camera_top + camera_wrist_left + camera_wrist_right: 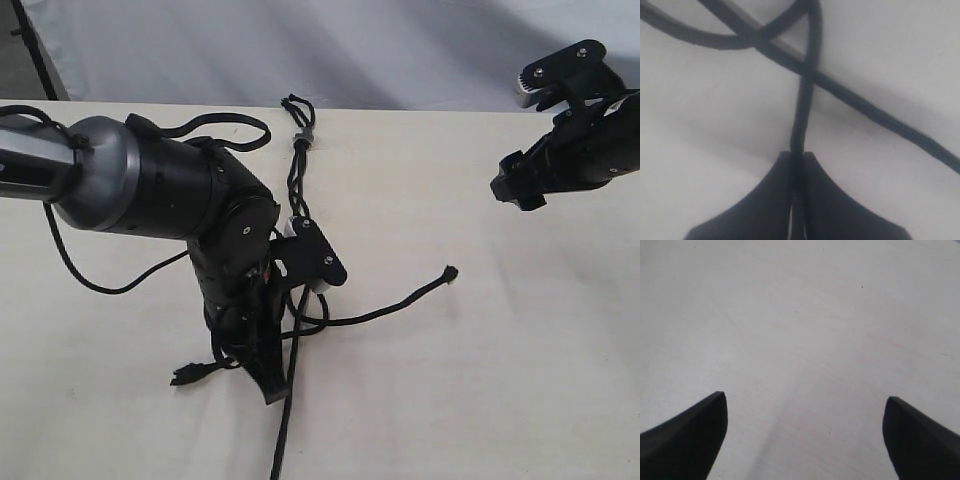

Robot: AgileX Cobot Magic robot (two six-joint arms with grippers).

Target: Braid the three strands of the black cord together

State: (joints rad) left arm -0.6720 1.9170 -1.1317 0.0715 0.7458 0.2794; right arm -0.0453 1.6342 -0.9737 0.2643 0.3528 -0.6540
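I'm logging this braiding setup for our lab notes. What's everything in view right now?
cord: one, black, centre of the scene, loop at its far end
strands: three, black, spreading from the cord's near end
band: one, grey, around the cord just below the loop
table: one, cream, under everything
backdrop: one, pale grey, behind the table
left arm: one, black and grey, over the strands
cable: one, black, hanging off the left arm
left claw: one, black, shut on a strand
right arm: one, black, raised at the right
right claw: one, black, open over bare table
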